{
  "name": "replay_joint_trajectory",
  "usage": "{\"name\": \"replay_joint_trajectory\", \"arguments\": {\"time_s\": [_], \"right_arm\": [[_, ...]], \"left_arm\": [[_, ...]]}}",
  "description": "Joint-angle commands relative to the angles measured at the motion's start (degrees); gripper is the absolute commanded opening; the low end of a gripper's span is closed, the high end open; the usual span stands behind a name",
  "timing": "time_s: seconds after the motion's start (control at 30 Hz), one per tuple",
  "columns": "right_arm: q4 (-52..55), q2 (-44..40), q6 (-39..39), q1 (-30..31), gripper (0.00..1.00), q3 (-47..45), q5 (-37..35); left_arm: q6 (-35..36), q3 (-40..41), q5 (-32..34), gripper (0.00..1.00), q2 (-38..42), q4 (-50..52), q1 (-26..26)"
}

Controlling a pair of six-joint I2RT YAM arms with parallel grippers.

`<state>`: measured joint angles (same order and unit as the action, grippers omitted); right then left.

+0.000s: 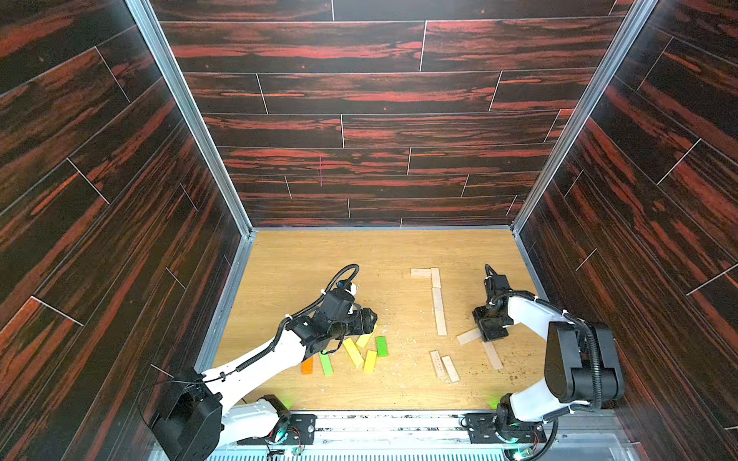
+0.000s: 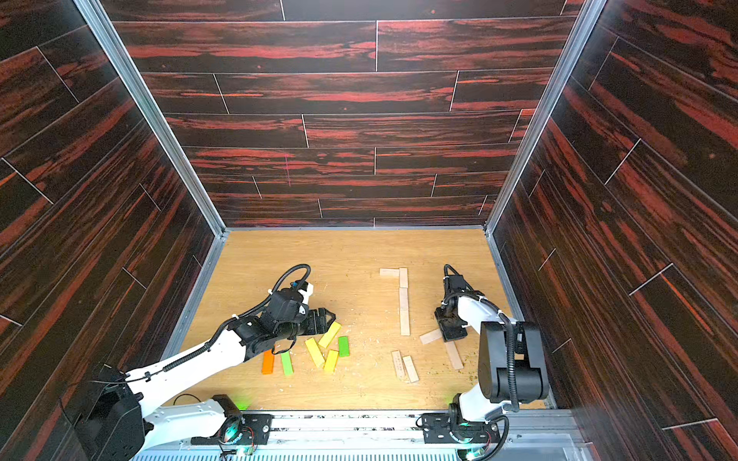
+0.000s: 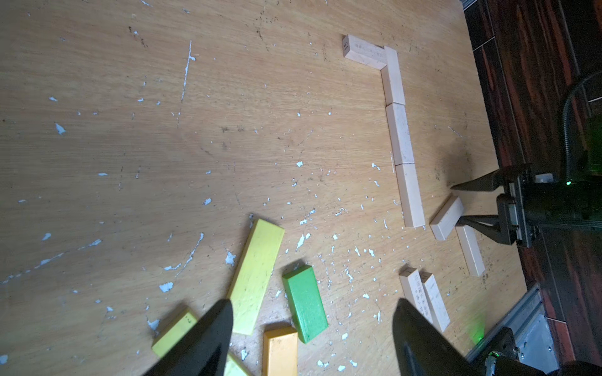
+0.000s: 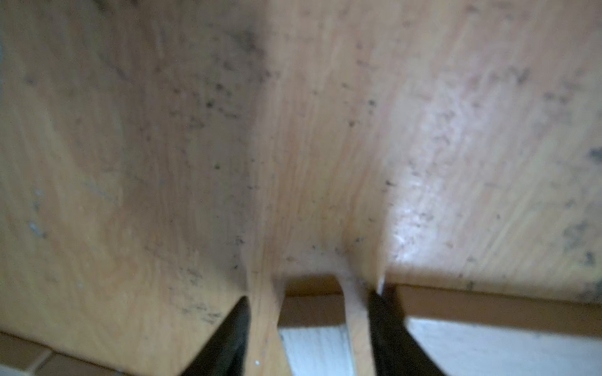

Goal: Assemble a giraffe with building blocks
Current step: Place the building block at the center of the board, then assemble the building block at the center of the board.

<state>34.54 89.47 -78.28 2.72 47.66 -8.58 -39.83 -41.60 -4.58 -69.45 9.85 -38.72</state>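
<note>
Risk sits with the right gripper (image 3: 453,205): jaws parted, straddling one end of the slanted plain plank (image 3: 446,221), at 4 o'clock of the 3-plank column (image 1: 438,307). A skewed pinch or sweep could knock that column crooked. The left gripper (image 3: 313,302), jaws wide and empty, hovers over the coloured planks (image 1: 353,352) at 8 o'clock.

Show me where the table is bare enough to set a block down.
Bare: the far table up to the back wall, and the strip between the coloured blocks and the pale plank line. Crowded: the coloured blocks themselves and the loose pale planks by the right gripper.
</note>
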Motion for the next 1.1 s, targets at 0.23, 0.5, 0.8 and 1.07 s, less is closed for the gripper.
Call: {"name": "replay_joint_trajectory", "arguments": {"time_s": [0.23,0.5,0.8,1.07], "right_arm": [[5.1,0.8,-3.8,4.0,0.63,0.4,3.4],[3.9,0.9,-6.5,5.7,0.57,-0.8,5.0],[1.2,1.3,-11.3,5.8,0.29,-2.0,7.5],[0.1,3.1,-17.2,7.0,0.28,-1.0,7.7]], "left_arm": [[0.6,1.3,2.4,0.81,3.2,0.8,0.6],[0.7,1.5,2.4,0.81,3.5,1.0,1.1],[0.9,1.3,2.3,0.81,3.7,1.6,1.6],[0.8,1.3,2.0,0.81,3.6,1.3,2.0]]}}
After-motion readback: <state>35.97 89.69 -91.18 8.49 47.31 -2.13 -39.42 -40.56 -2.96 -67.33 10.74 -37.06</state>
